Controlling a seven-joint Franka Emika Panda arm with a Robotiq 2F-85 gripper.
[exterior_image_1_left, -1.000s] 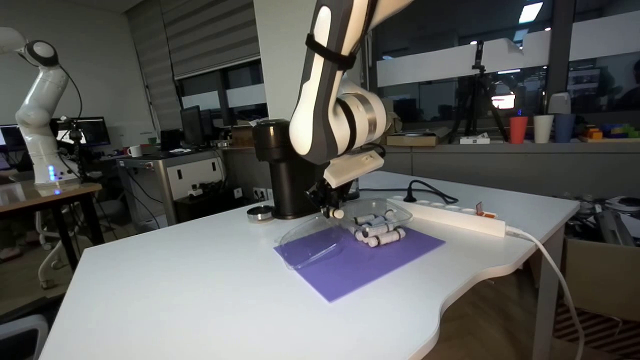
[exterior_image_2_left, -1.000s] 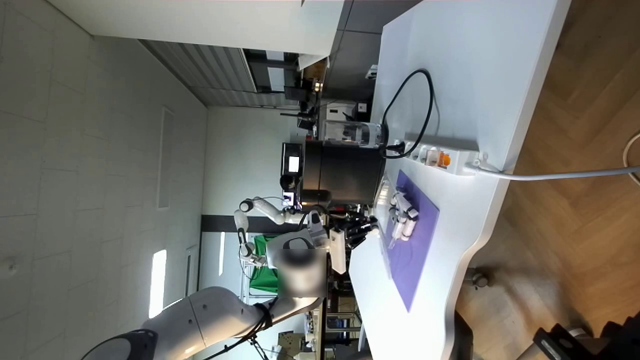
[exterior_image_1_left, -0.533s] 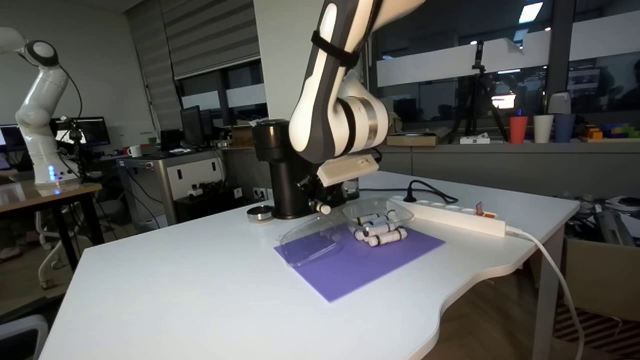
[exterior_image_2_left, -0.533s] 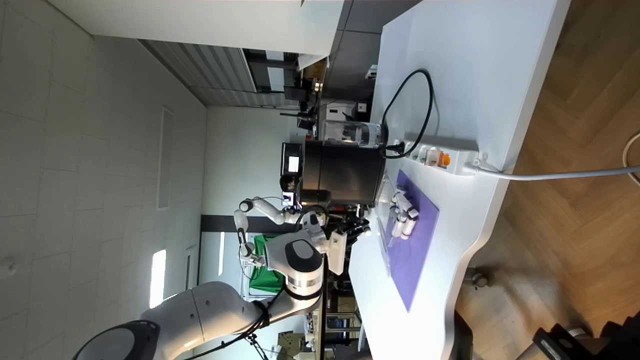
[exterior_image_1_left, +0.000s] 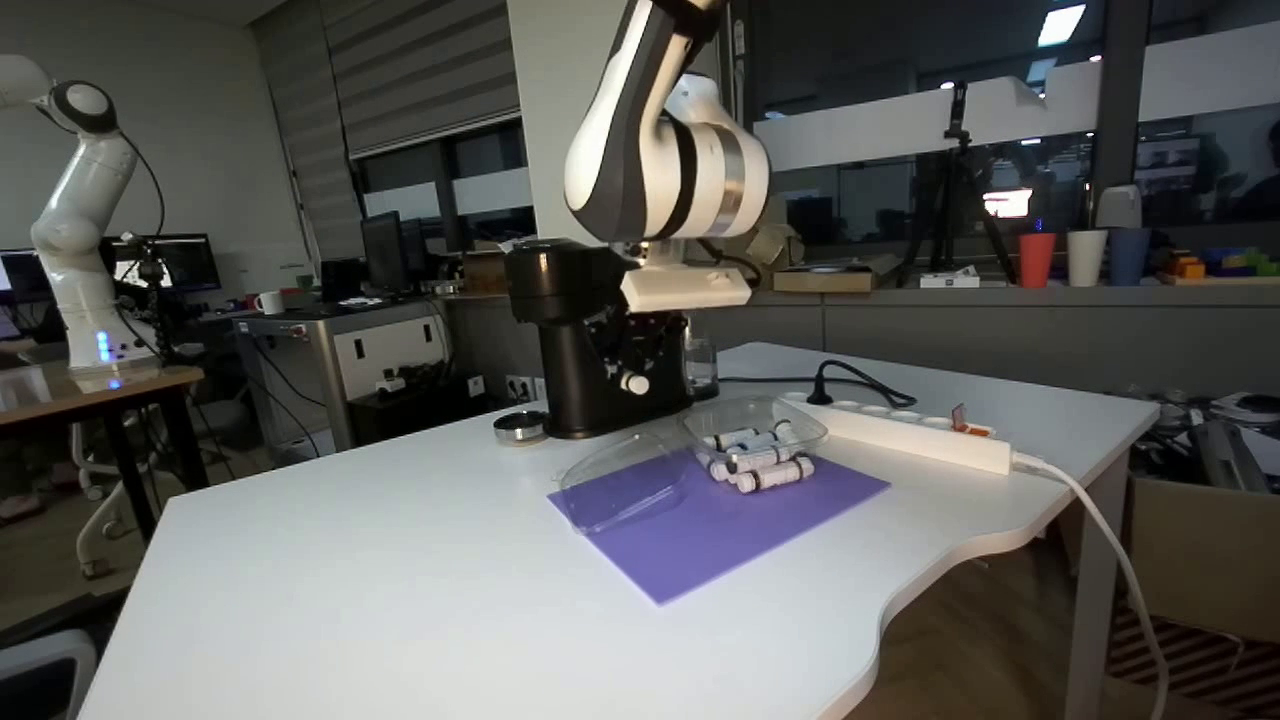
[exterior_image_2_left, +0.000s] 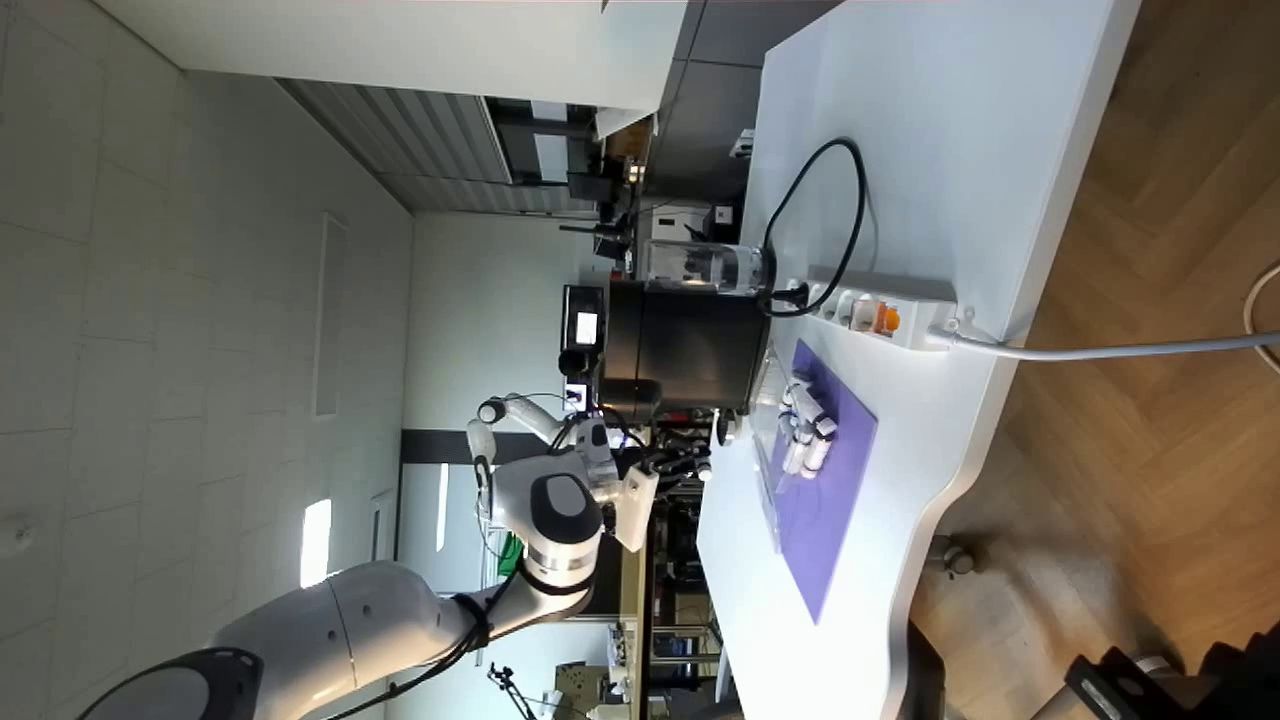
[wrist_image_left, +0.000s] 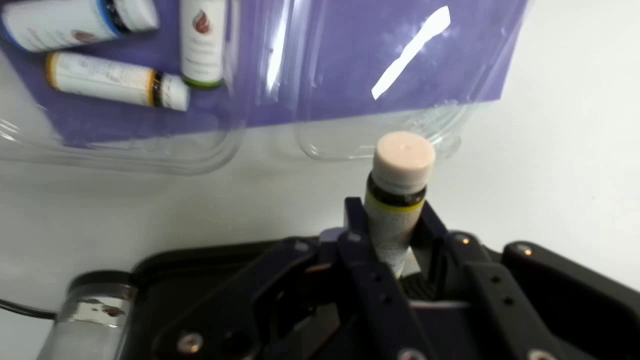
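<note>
Gripper (wrist_image_left: 393, 222): clamped around white-capped cylindrical bottle (wrist_image_left: 398, 197)
Clamshell (exterior_image_1_left: 632, 505): clear glossy plastic; bottles (exterior_image_1_left: 757, 459) heaped right in an exterior view
Sheet (exterior_image_1_left: 740, 530): flat purple, partly under clamshell

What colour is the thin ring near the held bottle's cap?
Yellow, on the bottle; clearest in the wrist view.

Pretty clearly a robotics lab: a second white jointed robot arm (exterior_image_1_left: 68, 235) is mounted on a brown wooden table (exterior_image_1_left: 40, 395), black flat-screen monitors (exterior_image_1_left: 192, 262) are set up nearby, and a black tripod (exterior_image_1_left: 960, 160) is parked by dark glass windows (exterior_image_1_left: 870, 185).
</note>
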